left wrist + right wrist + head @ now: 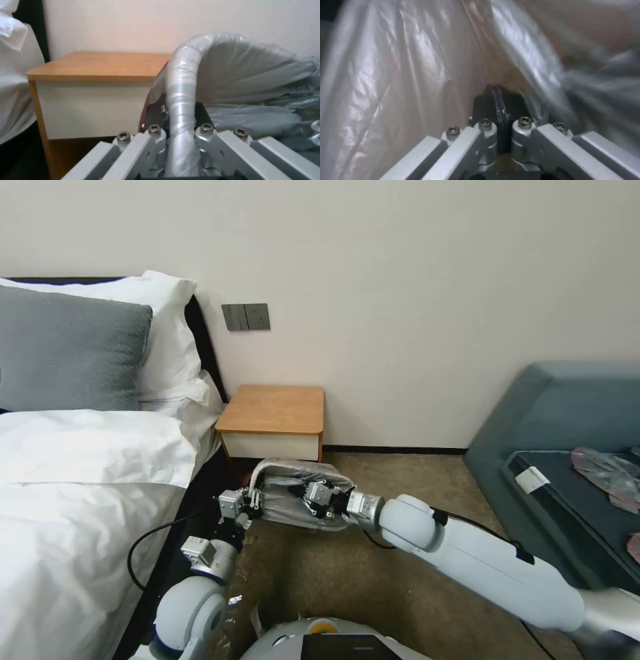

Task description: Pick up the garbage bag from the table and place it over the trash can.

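Progress: late stage. The garbage bag (300, 493) is off the counter (273, 410) and stretched over the trash can (267, 468), at the counter's 6 o'clock. Left gripper (255, 501) fingers clamp the wrapped rim; right gripper (312, 499) fingers are pressed together inside the bag. Remaining: release both.

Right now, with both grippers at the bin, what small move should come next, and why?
Probably the right gripper, shut inside the garbage bag, should press the loose film down into the trash can. The left gripper is shut on the bag-wrapped rim, so that side looks seated, while the film around the right gripper is slack and wrinkled. The table is bare.
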Robot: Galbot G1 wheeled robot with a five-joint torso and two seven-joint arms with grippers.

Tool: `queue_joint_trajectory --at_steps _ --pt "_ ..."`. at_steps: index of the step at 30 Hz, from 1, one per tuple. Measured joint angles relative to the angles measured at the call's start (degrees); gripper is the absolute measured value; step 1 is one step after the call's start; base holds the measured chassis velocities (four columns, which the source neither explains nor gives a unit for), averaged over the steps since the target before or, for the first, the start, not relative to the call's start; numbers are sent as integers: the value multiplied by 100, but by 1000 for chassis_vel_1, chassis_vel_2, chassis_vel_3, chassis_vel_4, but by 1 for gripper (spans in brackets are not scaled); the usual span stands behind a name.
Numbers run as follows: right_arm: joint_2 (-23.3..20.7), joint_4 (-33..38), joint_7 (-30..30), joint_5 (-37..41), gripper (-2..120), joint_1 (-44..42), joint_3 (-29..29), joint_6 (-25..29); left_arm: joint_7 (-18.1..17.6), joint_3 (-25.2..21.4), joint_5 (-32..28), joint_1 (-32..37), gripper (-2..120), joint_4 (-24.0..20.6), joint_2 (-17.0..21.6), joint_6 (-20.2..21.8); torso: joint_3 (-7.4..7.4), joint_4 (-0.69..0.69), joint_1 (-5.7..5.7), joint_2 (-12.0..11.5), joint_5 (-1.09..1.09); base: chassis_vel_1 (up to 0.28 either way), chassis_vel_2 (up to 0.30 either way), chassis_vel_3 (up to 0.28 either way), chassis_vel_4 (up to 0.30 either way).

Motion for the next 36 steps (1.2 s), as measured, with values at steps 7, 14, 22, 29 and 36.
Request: queue_joint_trajectory --at_steps 7,14,22,29,36 --pt "149 -244 269 -128 0 63 -182 -143 44 17 -17 2 4 -29 25 -5 0 1 0 0 1 0 0 0 0" --pt "330 -377 778 -246 0 121 -419 -461 71 125 -11 35 4 -40 30 -9 0 0 0 0 0 0 0 0 0" --pt "685 -555 1256 -414 0 280 -836 -890 72 203 12 92 4 -91 -10 6 0 2 0 0 0 0 0 0 0" --pt "790 -653 1438 -408 0 381 -1010 -1138 91 238 77 132 4 -132 -14 22 0 1 0 0 0 0 0 0 0" --pt "816 -694 1468 -451 0 453 -1080 -1446 143 251 167 143 4 -145 -7 22 0 0 0 0 1 0 0 0 0"
